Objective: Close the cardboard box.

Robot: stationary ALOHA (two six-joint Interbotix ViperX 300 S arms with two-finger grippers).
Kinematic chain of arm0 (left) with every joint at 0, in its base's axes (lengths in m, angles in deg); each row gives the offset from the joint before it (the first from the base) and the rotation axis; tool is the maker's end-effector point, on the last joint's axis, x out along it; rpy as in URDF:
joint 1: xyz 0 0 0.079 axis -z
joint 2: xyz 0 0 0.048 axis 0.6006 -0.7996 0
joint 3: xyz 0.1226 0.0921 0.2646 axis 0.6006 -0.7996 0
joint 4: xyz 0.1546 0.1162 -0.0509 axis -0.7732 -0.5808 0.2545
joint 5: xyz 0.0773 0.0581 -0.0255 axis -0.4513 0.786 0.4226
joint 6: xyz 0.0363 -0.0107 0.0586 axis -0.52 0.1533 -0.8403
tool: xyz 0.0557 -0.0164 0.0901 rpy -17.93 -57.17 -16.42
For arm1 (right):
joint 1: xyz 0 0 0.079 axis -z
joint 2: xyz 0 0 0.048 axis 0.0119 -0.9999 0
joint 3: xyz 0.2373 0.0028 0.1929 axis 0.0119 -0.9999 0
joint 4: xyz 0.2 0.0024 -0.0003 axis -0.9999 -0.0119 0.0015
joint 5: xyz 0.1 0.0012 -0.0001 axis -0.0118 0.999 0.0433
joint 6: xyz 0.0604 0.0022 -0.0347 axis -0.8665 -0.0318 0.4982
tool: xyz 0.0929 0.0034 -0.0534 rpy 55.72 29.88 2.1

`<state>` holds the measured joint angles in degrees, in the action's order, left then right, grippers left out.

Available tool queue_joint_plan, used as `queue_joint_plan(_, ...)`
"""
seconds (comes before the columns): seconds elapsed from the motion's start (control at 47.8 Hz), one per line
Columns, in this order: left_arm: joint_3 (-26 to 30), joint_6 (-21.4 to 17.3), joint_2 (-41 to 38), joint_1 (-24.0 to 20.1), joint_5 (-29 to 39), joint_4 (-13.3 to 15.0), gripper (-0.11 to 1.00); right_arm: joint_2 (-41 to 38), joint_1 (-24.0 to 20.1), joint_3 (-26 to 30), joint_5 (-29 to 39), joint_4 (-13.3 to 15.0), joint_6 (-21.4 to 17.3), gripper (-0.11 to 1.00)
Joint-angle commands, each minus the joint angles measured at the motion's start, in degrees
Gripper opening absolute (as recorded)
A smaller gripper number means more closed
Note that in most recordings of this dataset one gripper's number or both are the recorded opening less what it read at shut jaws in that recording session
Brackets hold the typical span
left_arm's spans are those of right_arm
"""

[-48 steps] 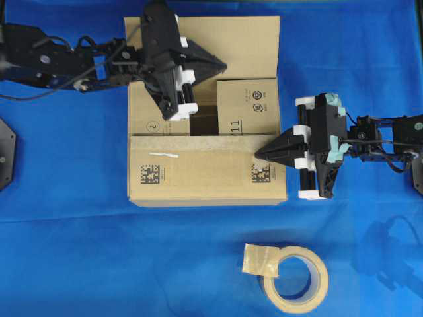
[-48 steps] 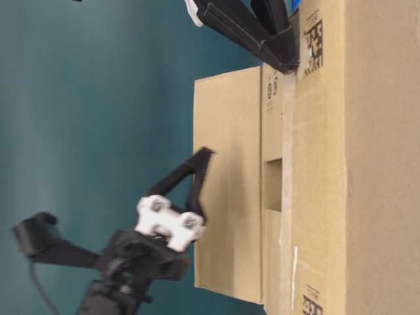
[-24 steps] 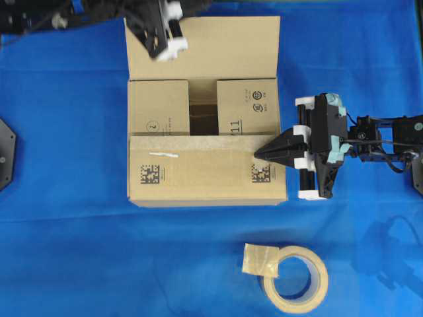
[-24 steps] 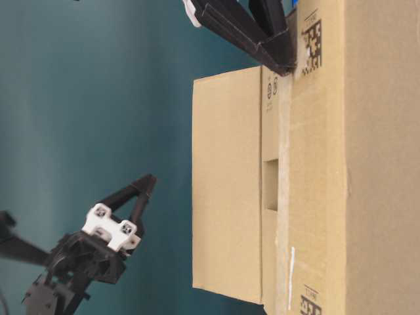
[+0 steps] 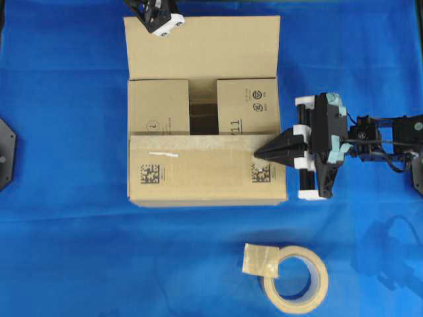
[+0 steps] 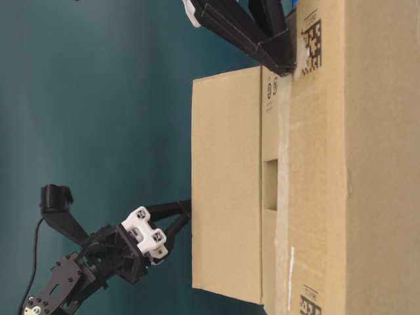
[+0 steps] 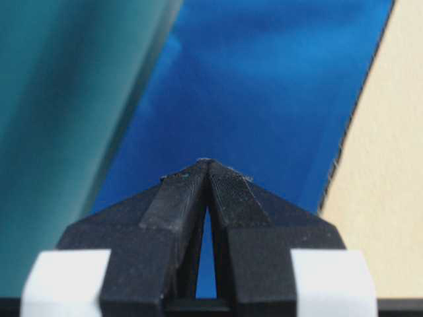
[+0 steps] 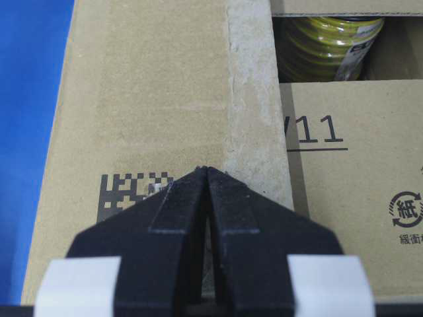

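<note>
Matt corrugated cardboard box (image 5: pixel 205 175), blue cloth (image 5: pixel 73 251)

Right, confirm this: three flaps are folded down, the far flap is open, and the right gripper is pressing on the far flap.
Not quite. The right gripper presses the near, folded-down flap of the cardboard box, beside a data-matrix code; the overhead view shows it. The far flap is open, with the left gripper at its edge.

Hidden and cut-off parts

The left gripper (image 5: pixel 158 18) is cut by the top edge of the overhead view, so its arm is not visible. The cardboard box (image 6: pixel 315 164) runs past the right and bottom edges at table level. Inside it, a yellow object (image 8: pixel 328 38) is mostly covered by flaps.
</note>
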<state>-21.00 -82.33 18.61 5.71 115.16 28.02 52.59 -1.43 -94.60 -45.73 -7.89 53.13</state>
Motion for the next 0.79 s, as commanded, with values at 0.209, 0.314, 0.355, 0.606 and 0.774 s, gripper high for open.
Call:
queue_joint_plan(0.209, 1.14, 0.26, 0.97, 1.49, 2.81, 0.00, 0.00, 0.35, 0.00, 0.26, -0.62, 0.00, 0.09, 0.00)
queue_joint_plan(0.314, 1.49, 0.53, 1.49, 2.02, 3.08, 0.00, 0.00, 0.35, 0.09, 0.26, -0.62, 0.00, 0.09, 0.00)
queue_joint_plan(0.355, 1.58, 0.53, 1.85, 2.37, 3.25, 0.00, 0.00, 0.35, 0.00, 0.35, -0.62, 0.00, 0.09, 0.00)
queue_joint_plan(0.606, 0.70, 1.93, 5.10, 4.04, 5.62, 0.00, 0.00, 0.35, 0.00, 0.26, -0.70, 0.09, 0.09, 0.00)
queue_joint_plan(0.774, -1.05, 3.25, 6.68, 6.77, 8.26, 0.00, 0.00, 0.35, 0.09, 0.26, -0.79, 0.09, 0.18, 0.00)
